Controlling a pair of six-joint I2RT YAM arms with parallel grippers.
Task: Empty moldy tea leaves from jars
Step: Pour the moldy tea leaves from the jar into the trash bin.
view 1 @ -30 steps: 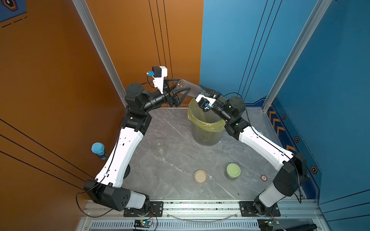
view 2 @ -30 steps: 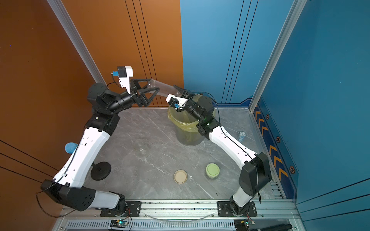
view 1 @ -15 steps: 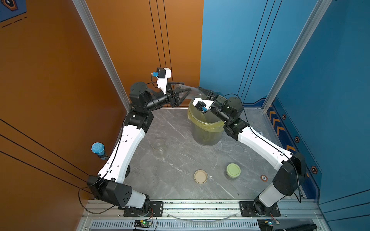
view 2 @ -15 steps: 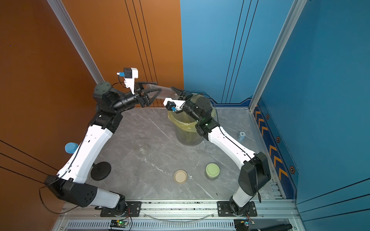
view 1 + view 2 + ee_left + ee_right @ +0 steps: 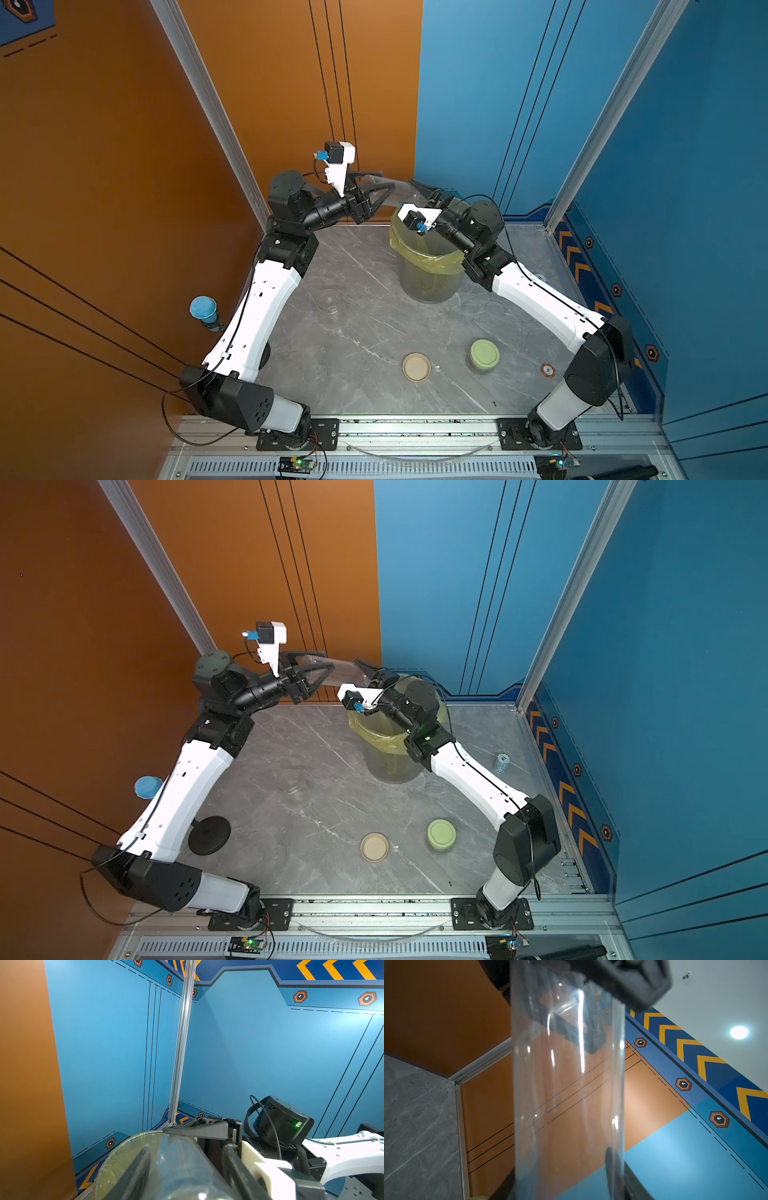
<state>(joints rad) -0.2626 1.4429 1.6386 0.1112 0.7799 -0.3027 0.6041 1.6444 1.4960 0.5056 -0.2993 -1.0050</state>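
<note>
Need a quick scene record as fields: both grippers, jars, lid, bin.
left gripper: shut on one end of the tall jar
right gripper: shut on the other end of the tall jar
tall jar: clear, held roughly level in the air near the bin's far rim
bin: upright, yellow bag
wide jar: on table, open, no lid
beige lid: flat on table, apart from wide jar
short jar: green lid on

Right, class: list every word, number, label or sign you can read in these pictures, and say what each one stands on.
No words or numbers can be read.
Round orange token: centre mark, too small to read.
Blue-and-white chip stack: marks blurred.
Wall hexagon badges: white symbol, no letters.
Orange wall chevrons: arrow signs, no words.
</note>
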